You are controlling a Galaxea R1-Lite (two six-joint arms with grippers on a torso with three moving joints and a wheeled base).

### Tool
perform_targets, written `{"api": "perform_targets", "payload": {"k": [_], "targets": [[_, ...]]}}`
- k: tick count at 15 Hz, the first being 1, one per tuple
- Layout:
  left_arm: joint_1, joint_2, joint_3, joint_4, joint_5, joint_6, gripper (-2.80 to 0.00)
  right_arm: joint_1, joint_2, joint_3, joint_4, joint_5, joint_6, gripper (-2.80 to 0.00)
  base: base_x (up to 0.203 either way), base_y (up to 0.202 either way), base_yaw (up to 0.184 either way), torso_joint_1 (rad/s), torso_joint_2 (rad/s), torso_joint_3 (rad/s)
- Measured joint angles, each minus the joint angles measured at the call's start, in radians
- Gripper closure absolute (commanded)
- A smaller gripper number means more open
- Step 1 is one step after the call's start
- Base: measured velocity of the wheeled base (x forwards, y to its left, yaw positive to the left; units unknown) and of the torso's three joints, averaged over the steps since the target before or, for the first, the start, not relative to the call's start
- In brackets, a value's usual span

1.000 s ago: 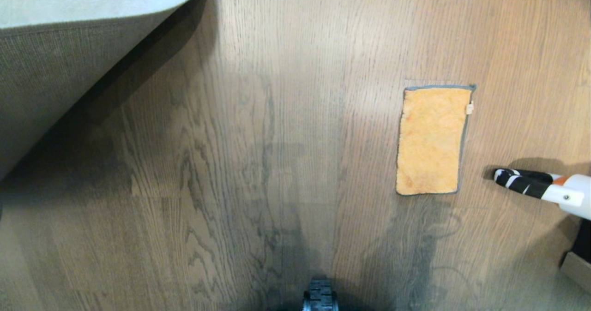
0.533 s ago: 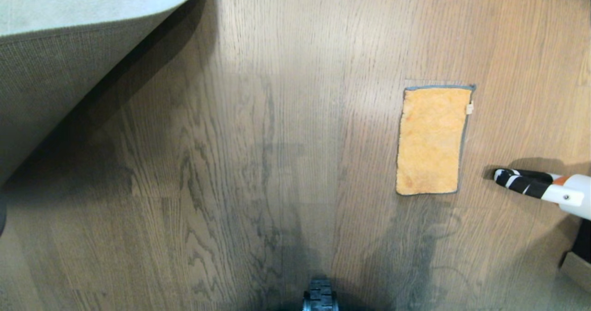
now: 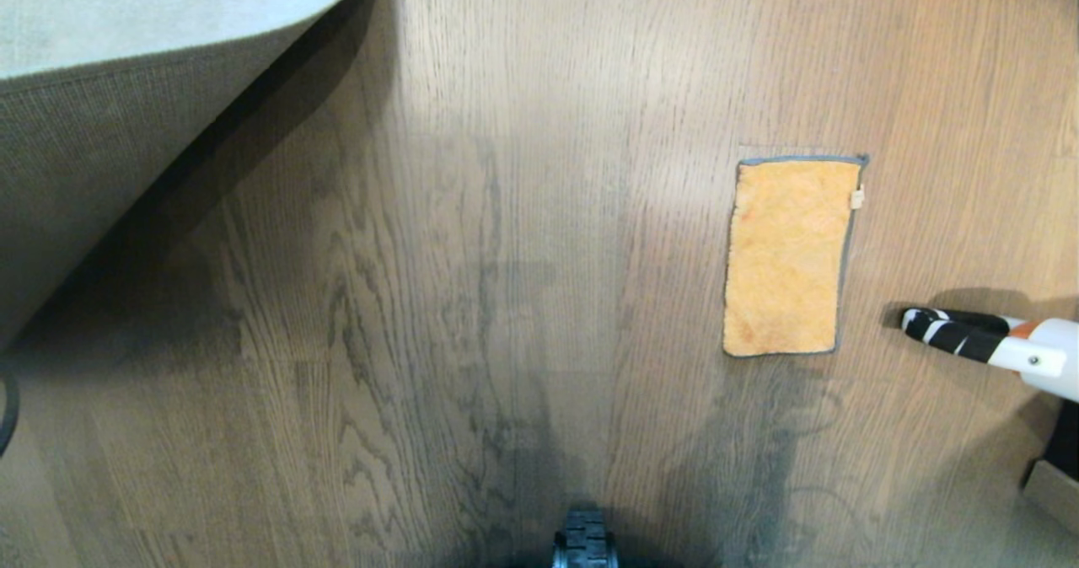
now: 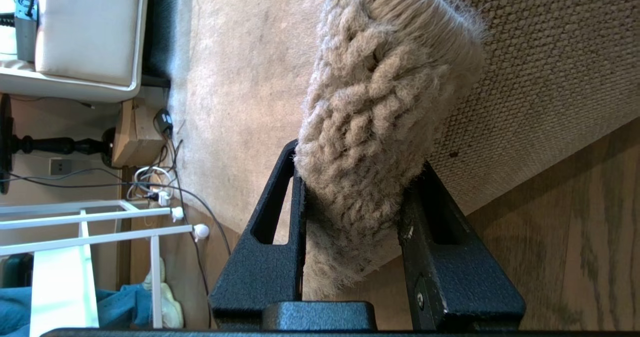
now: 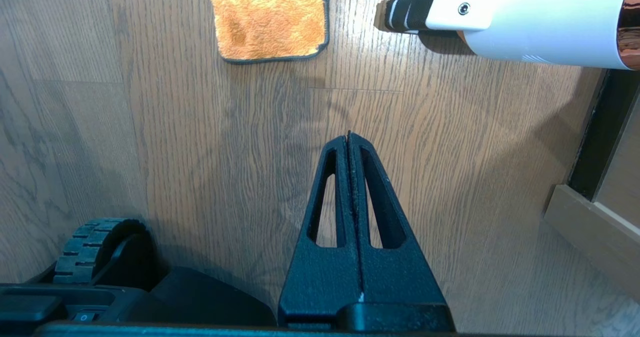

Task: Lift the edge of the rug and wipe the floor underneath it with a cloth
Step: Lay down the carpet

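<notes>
The rug edge (image 4: 380, 127) is bunched between the fingers of my left gripper (image 4: 359, 157), which is shut on it and holds it off the floor (image 3: 506, 298). In the head view the raised rug (image 3: 101, 155) shows its woven underside at the top left, with shadowed bare planks beneath; the left gripper itself is outside that view. The orange cloth (image 3: 788, 256) lies flat on the floor to the right, and its near end shows in the right wrist view (image 5: 270, 17). My right gripper (image 5: 348, 136) hangs shut and empty above the planks, short of the cloth.
A white tube with a black-striped tip (image 3: 986, 340) lies just right of the cloth. A wooden skirting (image 3: 1049, 484) stands at the far right. My base wheel (image 3: 584, 543) is at the bottom. A white cushioned seat (image 4: 85, 27), cables (image 4: 165, 187) and a white rack (image 4: 100, 217) stand past the rug.
The lifted rug flap has shifted very slightly at the left edge of the head view. The cloth and the right arm have not moved.
</notes>
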State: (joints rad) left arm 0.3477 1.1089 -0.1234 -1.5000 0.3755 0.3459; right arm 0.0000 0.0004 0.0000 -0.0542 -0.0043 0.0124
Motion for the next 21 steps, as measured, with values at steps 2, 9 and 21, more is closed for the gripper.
{"api": "perform_targets", "payload": {"k": [2, 9, 21], "targets": [[-0.004, 0.001, 0.002, 0.000, 0.000, 0.000, 0.00, 0.000, 0.000, 0.000, 0.000, 0.000, 0.000, 0.00, 0.000, 0.000, 0.000, 0.000, 0.00, 0.000], [-0.005, 0.003, 0.002, -0.001, 0.000, -0.001, 0.00, 0.000, 0.000, 0.000, 0.000, 0.000, 0.000, 0.00, 0.000, 0.000, 0.000, 0.000, 0.00, 0.000], [-0.004, 0.000, 0.008, -0.005, 0.000, -0.002, 0.00, 0.000, 0.000, 0.000, 0.000, 0.000, 0.000, 0.00, 0.000, 0.072, -0.001, 0.001, 0.00, 0.001]]}}
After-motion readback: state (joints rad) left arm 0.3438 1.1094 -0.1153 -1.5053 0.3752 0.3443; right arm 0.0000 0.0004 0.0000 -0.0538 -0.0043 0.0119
